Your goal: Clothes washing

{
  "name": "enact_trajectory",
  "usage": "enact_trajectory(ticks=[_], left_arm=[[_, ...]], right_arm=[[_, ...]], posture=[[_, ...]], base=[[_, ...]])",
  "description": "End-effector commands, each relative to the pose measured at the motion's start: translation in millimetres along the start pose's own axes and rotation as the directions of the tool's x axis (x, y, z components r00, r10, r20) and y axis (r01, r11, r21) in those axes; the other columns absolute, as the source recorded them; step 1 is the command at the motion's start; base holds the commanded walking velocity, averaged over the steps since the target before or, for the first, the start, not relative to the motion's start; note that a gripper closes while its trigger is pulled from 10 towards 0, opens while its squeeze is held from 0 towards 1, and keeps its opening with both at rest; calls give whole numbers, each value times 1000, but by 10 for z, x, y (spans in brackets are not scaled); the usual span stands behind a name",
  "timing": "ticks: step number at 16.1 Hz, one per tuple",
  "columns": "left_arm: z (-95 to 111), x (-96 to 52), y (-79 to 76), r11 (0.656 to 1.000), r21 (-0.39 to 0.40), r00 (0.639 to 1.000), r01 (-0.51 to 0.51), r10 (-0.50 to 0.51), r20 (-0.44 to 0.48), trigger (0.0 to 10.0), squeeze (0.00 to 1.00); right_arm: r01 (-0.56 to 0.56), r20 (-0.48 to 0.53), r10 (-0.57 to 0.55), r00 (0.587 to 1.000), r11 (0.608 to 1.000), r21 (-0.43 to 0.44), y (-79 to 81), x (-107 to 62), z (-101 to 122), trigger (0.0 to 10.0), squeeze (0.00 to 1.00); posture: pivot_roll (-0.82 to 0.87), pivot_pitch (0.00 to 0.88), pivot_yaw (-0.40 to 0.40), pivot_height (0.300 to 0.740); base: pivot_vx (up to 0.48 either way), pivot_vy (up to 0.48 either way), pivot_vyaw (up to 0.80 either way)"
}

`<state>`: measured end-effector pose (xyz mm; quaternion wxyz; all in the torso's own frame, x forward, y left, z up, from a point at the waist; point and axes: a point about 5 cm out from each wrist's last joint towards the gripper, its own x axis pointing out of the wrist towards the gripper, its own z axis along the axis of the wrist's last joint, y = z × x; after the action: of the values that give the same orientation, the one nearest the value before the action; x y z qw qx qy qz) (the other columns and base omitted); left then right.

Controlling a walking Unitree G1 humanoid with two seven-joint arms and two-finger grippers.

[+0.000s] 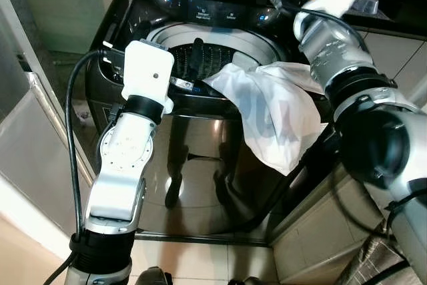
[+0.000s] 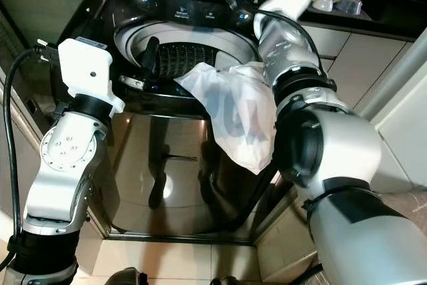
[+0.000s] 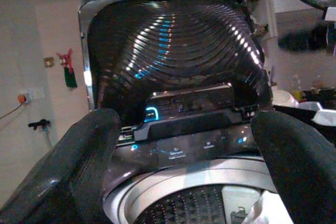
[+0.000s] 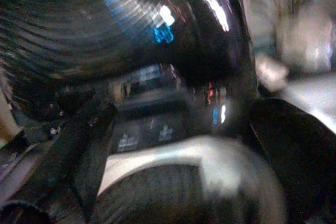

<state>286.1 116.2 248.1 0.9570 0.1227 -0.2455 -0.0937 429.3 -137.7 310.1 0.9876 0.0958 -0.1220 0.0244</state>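
Note:
A dark top-loading washing machine (image 1: 200,165) stands with its lid (image 3: 173,45) raised. A white garment (image 1: 273,108) lies over the drum's front rim (image 1: 167,35) at the right and hangs down the machine's front. My left gripper (image 3: 184,129) hovers over the front left of the drum, open and empty, facing the control panel (image 3: 189,148); one black finger (image 1: 195,55) points into the opening. My right arm (image 2: 293,51) reaches over the garment toward the back right of the machine. Its gripper (image 4: 184,135) is open and empty above the drum, in a blurred picture.
A counter (image 2: 373,1) with white dishes and a light cabinet (image 2: 347,51) adjoin the machine's right side. A pale wall panel (image 1: 40,131) stands close on the left. A black cable (image 1: 72,165) loops beside my left arm. Tiled floor (image 1: 200,258) lies in front.

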Motion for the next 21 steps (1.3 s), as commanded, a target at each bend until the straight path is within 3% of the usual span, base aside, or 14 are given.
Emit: enact_trajectory(ticks=[1, 2, 3, 4, 5, 7, 8, 9, 11, 15, 18, 21], left_arm=[[-38, -16, -43, 1000, 1, 1000, 10, -10, -22, 10000, 0], [-73, -38, -85, 999, -17, 999, 33, -34, -40, 10000, 0], [-73, -38, -85, 999, -17, 999, 33, -34, -40, 10000, 0], [-138, -66, -133, 998, -33, 996, 58, -60, -68, 10000, 0], [-190, -89, -157, 997, -30, 994, 71, -73, -87, 10000, 0], [-309, -166, -180, 996, -45, 988, 78, -83, -133, 10000, 0], [-317, -174, -167, 997, -47, 988, 66, -72, -137, 10000, 0], [-316, -173, -153, 997, -48, 989, 54, -60, -137, 10000, 0], [-274, -172, -66, 999, -43, 992, 17, -23, -126, 10000, 0], [-185, -368, -3, 997, 16, 990, 79, -76, -121, 10000, 0], [-126, -516, 100, 999, 42, 990, 22, -16, -143, 10000, 0], [-102, -557, 144, 999, 52, 989, -9, 16, -149, 10000, 0]], right_arm=[[-19, 105, 34, 994, 990, -138, -42, -19, 101, 10000, 0], [-13, 253, 80, 964, 967, -254, -108, -165, 35, 10000, 0], [-13, 253, 80, 964, 967, -254, -108, -165, 35, 10000, 0], [29, 349, 77, 934, 956, -291, -282, -509, -183, 10000, 0], [44, 371, 75, 926, 952, -304, -362, -728, -296, 10000, 0], [30, 336, 119, 934, 912, -409, -579, -1387, -662, 10000, 0], [-52, 298, 190, 935, 908, -415, -569, -1595, -802, 10000, 0], [-101, 261, 231, 937, 897, -431, -552, -1679, -901, 10000, 0], [-207, 46, 231, 972, 933, -295, -521, -1937, -1373, 10000, 0], [-288, -128, 268, 955, 941, -178, -293, -2023, -1790, 10000, 0], [-281, -160, 256, 953, 946, -159, -229, -1936, -1887, 10000, 0], [-273, -167, 245, 955, 945, -178, -189, -1819, -1925, 10000, 0]], posture=[[82, 0, -113, 740], [56, 4, -105, 740], [56, 4, -105, 740], [12, 15, -87, 740], [0, 20, -80, 740], [-47, 48, -40, 740], [-52, 55, -28, 740], [-52, 55, -28, 740], [-20, 94, 4, 740], [55, 164, 25, 740], [114, 187, 14, 740], [135, 183, 0, 740]], base=[[0, 0, 0], [0, 0, 0], [0, 0, 0], [0, 0, 0], [0, 0, 0], [0, 0, 0], [0, 0, 0], [0, 0, 0], [0, 0, 0], [0, 0, 0], [0, 0, 0], [0, 0, 0]])
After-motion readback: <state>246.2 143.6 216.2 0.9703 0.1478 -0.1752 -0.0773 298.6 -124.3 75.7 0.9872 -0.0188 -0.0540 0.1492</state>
